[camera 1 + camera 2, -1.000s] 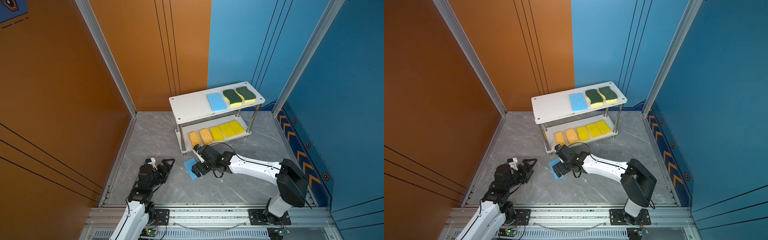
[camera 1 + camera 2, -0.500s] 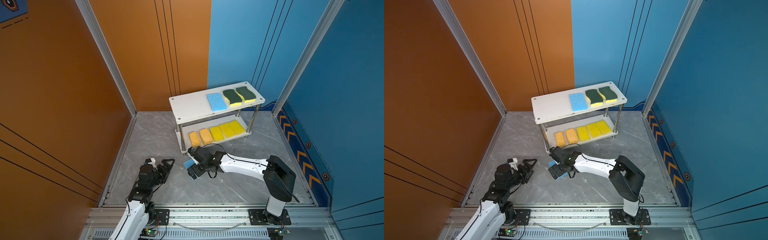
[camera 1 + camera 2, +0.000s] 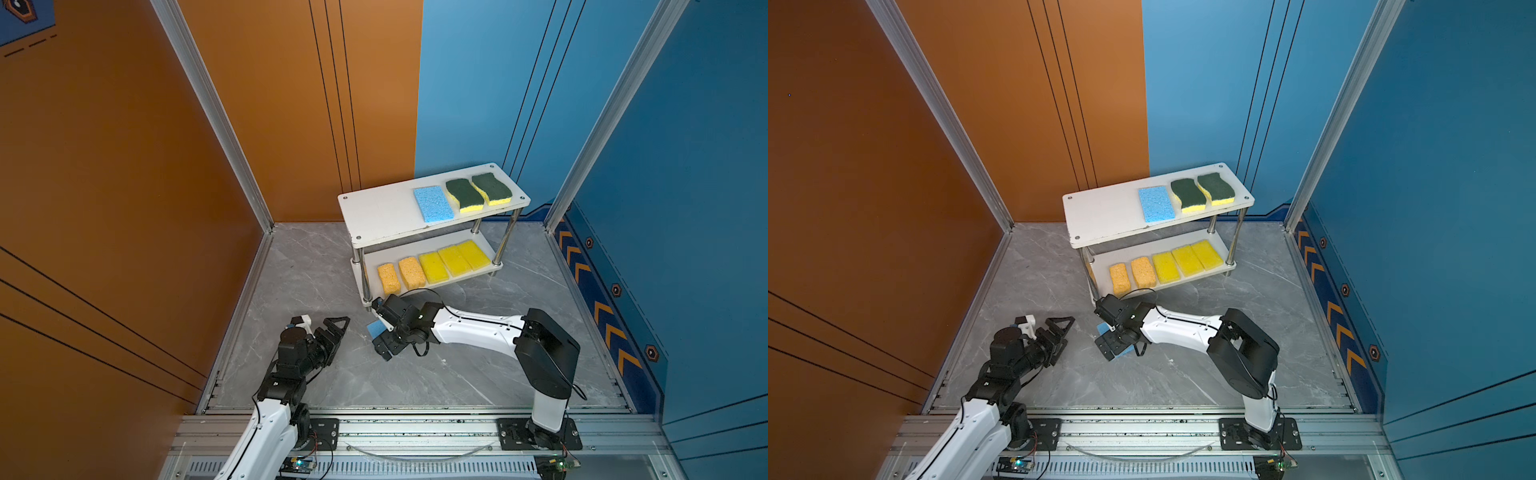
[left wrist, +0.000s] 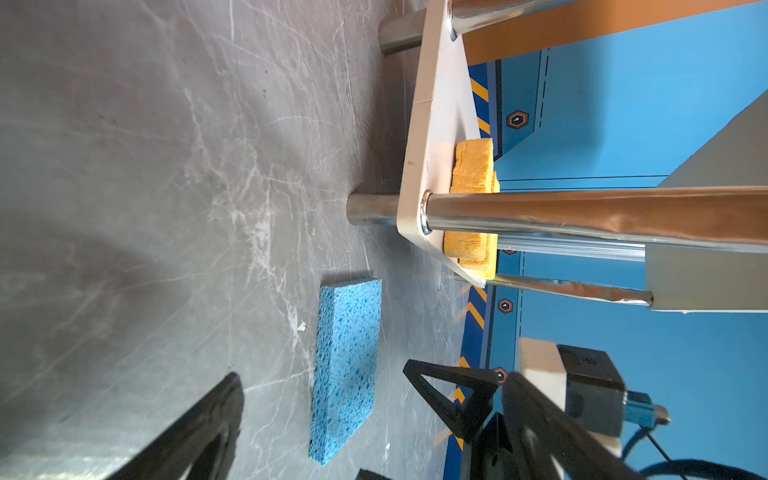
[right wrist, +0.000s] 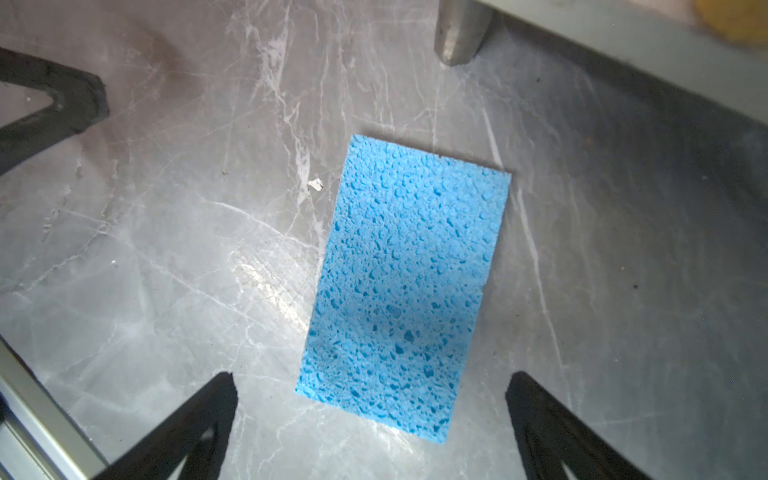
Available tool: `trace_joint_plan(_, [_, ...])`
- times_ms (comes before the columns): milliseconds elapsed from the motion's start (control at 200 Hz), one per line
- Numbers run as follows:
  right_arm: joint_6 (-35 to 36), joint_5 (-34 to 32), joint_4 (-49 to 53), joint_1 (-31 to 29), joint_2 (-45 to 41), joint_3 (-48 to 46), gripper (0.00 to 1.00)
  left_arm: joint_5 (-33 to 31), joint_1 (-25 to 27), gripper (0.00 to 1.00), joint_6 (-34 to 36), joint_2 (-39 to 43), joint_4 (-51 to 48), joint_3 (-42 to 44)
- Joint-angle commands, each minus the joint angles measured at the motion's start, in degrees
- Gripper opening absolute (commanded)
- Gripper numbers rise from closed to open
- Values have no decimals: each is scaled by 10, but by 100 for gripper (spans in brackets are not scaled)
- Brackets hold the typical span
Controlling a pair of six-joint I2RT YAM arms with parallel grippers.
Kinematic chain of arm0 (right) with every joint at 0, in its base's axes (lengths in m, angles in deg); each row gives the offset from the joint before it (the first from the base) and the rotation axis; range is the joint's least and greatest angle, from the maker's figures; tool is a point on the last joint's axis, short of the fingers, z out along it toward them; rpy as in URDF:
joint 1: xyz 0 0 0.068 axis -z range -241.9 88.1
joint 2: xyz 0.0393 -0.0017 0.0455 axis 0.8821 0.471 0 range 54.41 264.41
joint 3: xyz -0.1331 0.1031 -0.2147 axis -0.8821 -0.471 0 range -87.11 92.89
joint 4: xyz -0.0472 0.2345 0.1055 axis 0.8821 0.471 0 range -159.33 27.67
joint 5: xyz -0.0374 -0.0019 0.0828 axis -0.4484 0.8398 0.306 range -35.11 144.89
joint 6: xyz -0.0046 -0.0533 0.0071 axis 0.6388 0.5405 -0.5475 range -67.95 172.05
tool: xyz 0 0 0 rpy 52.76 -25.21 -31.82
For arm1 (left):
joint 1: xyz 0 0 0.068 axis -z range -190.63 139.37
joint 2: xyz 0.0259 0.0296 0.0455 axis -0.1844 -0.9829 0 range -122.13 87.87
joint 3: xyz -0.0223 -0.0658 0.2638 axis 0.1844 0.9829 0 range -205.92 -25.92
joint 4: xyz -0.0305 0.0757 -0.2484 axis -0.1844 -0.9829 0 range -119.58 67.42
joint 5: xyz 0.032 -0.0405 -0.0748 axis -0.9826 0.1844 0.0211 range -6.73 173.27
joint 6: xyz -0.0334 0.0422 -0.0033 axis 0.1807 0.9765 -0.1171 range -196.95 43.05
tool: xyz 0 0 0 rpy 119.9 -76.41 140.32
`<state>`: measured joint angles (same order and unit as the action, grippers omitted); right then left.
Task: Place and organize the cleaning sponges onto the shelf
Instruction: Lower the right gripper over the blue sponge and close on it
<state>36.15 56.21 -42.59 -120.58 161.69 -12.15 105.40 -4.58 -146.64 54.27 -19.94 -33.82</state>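
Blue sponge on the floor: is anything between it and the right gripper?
Nothing visible. The right gripper hangs open over the blue sponge, one finger on each side; only bare floor lies around it.

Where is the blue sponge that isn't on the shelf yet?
The blue sponge lies on the grey floor near the middle in both top views, by the near left corner of the shelf, under the open right gripper.

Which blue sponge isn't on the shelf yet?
The blue sponge on the floor, under the open right gripper; its twin lies atop the shelf.
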Motion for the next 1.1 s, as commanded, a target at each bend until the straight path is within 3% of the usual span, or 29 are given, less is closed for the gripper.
trace_joint_plan(0, [10, -1, 24, -3, 11, 16, 100, -6, 2, 98, 13, 0, 9, -5])
trace_joint_plan(586, [8, 7, 28, -4, 51, 29, 100, -6, 2, 98, 13, -1, 12, -2])
trace_joint_plan(1092, [21, -14, 38, -3, 81, 32, 93, -13, 11, 98, 7, -19, 12, -15])
